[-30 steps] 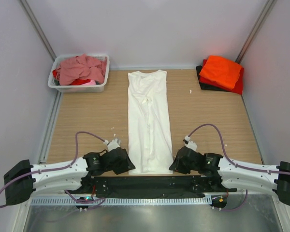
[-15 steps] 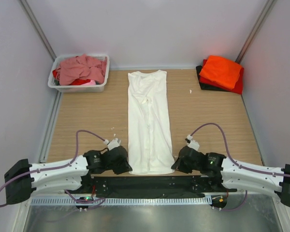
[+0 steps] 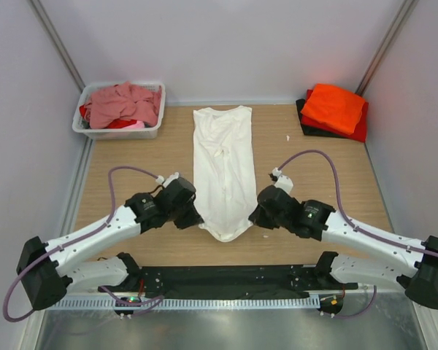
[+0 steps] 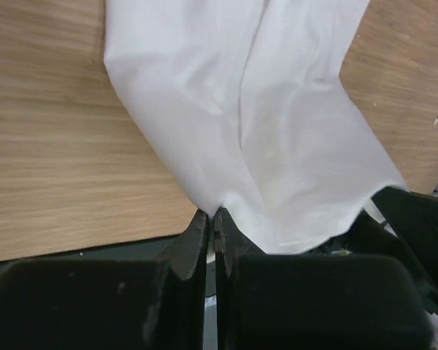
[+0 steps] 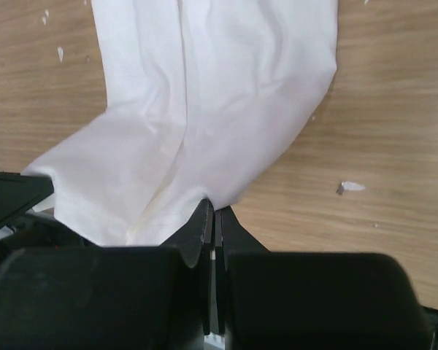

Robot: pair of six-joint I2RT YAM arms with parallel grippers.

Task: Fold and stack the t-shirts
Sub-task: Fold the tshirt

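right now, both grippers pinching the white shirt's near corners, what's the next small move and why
Probably carry the hem toward the collar, halving the white t-shirt: the left gripper and right gripper are each shut on a near corner, collar end flat.

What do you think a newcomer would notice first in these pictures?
The long white t-shirt stretched down the middle of the table, its near hem corners pinched by the shut left gripper and right gripper. Next, the orange shirt topping the folded stack at the far right, and the tub of crumpled shirts far left.
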